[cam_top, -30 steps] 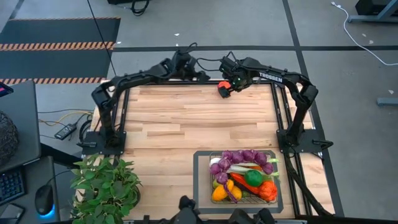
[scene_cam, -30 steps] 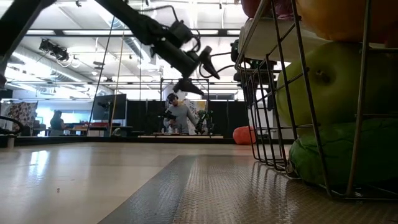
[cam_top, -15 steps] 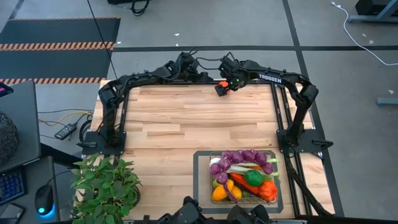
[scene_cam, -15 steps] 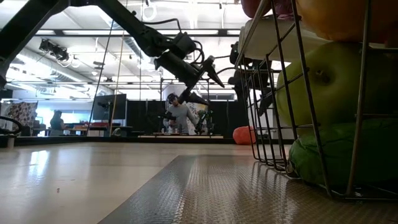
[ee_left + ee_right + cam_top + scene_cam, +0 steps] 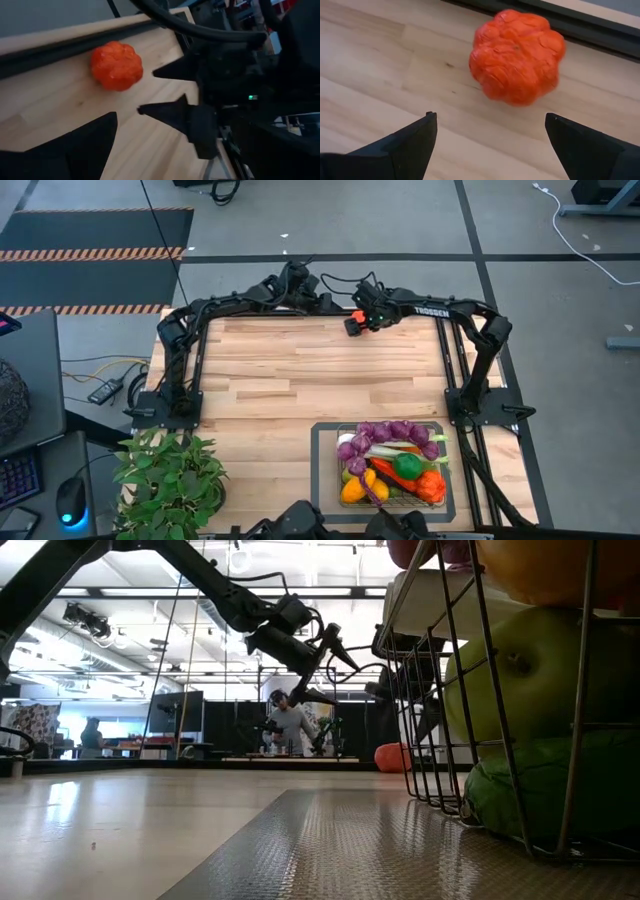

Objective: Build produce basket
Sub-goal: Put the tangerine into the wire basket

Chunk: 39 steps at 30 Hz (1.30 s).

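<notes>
Where tabletop (image 5: pixel 300 370) meets far rail: orange tomato (image 5: pixel 516 55) lying loose, right hand (image 5: pixel 358 323) spread wide just above, not touching. Left hand (image 5: pixel 322 302) beside it, fingers apart, empty. Basket (image 5: pixel 391 465) at near edge, well apart, packed with produce (image 5: pixel 390 462). Potted plant (image 5: pixel 168 475) near left corner.

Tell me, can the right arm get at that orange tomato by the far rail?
Probably yes: the right gripper hangs just short of the orange tomato, jaws open wider than it, bare wood between them.
</notes>
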### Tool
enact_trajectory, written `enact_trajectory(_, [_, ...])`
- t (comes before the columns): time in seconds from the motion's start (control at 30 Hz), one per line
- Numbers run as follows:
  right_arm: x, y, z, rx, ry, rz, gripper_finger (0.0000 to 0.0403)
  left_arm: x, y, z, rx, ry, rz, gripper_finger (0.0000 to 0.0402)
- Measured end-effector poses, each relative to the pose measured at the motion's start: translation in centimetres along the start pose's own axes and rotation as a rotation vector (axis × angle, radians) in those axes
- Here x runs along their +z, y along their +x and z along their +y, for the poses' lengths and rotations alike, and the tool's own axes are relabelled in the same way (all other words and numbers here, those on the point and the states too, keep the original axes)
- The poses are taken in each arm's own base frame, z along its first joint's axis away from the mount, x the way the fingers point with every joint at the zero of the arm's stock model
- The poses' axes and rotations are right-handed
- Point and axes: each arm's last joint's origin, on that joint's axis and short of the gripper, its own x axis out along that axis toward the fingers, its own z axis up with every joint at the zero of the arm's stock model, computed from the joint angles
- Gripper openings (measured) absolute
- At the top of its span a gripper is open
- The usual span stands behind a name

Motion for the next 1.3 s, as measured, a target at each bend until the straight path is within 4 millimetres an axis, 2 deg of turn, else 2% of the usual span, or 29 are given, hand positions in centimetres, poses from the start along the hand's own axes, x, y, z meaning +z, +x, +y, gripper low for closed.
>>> enact_trajectory(0.53, [-0.1,1.3,-0.8,-0.042,0.087,-0.106,0.0373,-0.3,0.0,-0.2,-0.044,-0.052,0.053,0.0393])
enact_trajectory(0.83, [0.0,2.9,-0.7,-0.036,0.092,-0.097,0.0373,-0.3,0.0,-0.2,-0.047,-0.051,0.056,0.0393])
enact_trajectory(1.3, [0.3,3.5,-0.8,-0.054,0.122,-0.133,0.0373,-0.8,0.2,-0.6,-0.067,-0.051,0.097,0.0393])
